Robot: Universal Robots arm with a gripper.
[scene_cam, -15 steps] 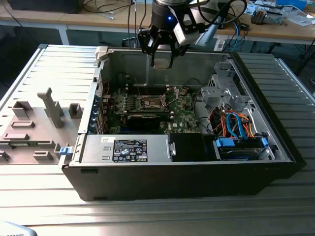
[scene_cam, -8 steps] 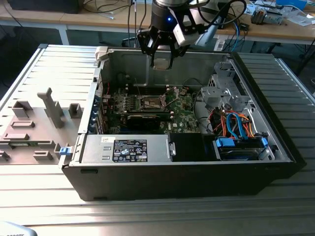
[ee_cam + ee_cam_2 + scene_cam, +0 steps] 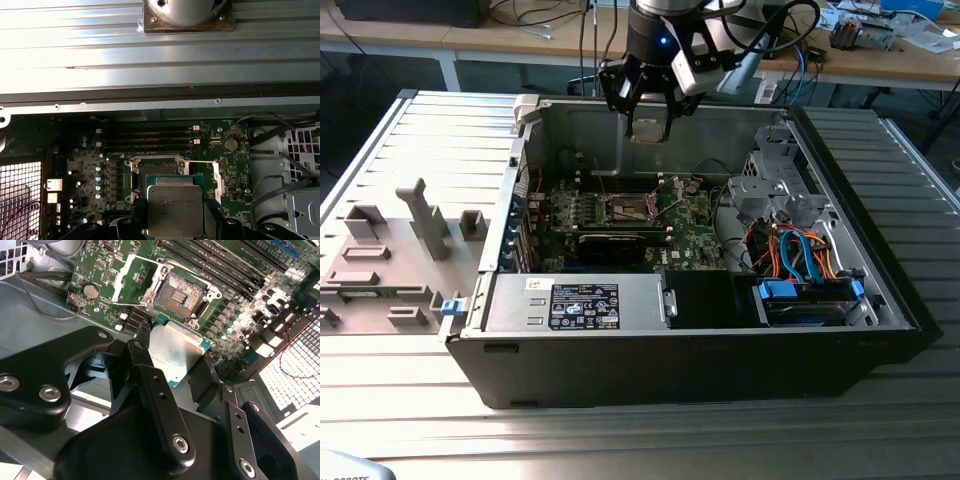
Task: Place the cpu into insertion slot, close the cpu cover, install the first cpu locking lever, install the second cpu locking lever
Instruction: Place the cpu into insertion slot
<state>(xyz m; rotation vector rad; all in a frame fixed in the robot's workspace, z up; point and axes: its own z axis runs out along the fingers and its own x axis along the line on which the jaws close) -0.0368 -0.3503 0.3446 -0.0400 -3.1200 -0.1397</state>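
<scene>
My gripper hangs above the open computer case, shut on the cpu. In the second wrist view the cpu is a silver square with a green rim, held flat between the two black fingers. It is up in the air, apart from the board. The insertion slot lies bare on the green motherboard, its pin field showing. The cpu cover is swung open beside the slot, with a thin lever wire along it. In the first wrist view the cpu hides part of the insertion slot.
The case's metal walls ring the motherboard. A drive cage with blue and orange cables fills the exterior view's right. A labelled silver box runs along the front. Memory slots flank the slot. Grey fixtures stand on the table outside.
</scene>
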